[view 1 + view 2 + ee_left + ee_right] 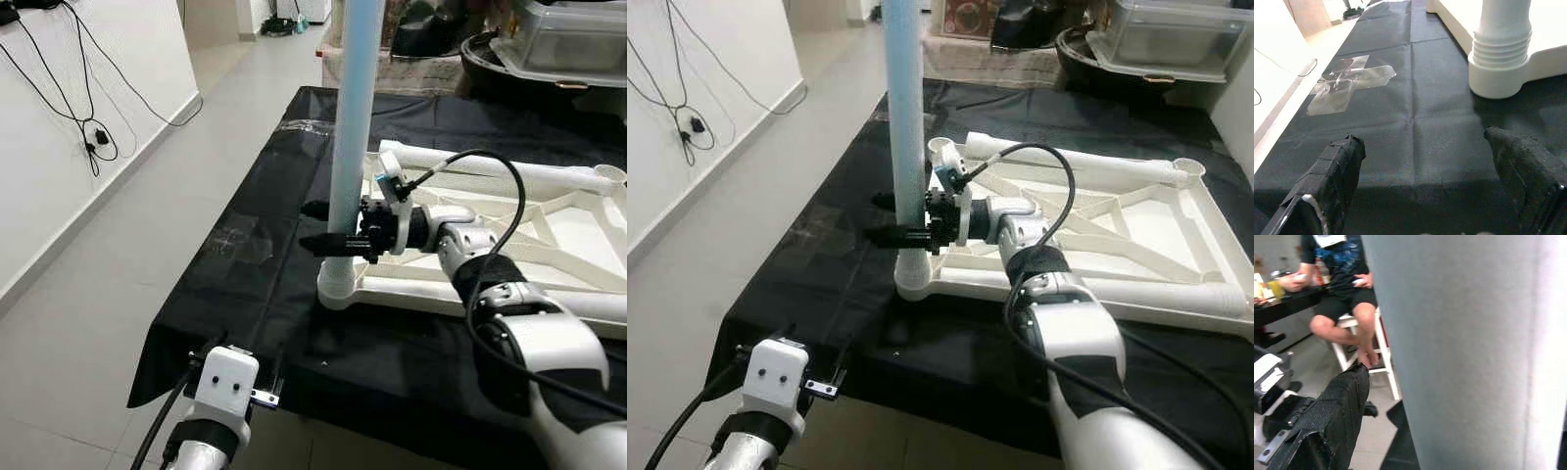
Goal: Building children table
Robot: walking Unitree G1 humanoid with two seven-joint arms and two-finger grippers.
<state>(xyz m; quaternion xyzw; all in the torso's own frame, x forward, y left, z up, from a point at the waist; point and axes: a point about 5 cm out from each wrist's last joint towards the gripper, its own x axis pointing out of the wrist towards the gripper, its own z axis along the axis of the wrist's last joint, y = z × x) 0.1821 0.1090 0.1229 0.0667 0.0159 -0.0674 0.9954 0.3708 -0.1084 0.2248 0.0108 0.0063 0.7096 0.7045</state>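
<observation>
Right gripper around the standing leg, low near the socket

Bottom left of the head views: left gripper (pixel 235 345) hovers at the near edge of the black cloth (pixel 255 284), holding nothing. Its wrist view has both fingers (pixel 1334 176) spread wide over bare cloth, with a tape cross (pixel 1347 83) ahead of them and the socket (pixel 1498 73) beyond

Centre: right gripper (pixel 315 225) has its two black fingers one on each side of the pale blue leg (pixel 351 127), low on the shaft, just above the white ribbed collar. Grip looks open around the tube; in its wrist view the leg (pixel 1459 352) stands clear of one finger (pixel 1342 406)

The leg stands upright in the near-left corner socket (pixel 336 286) of the white frame (pixel 509 235), which lies upside down on the cloth, centre to right

Handling, my reading:
- Leg: hollow plastic tube, light, stiff, smooth, so it may slip when turned under a light pinch
- Long and tall, so a low hold gives little say over the top and it may lean
- Best hold is where the gripper is now, close to the collar, squeezing across the round
- Frame: rigid moulded plastic, light enough to slide on the cloth if pushed sideways

Far: a seated person (pixel 1342 293) in the right wrist view
</observation>
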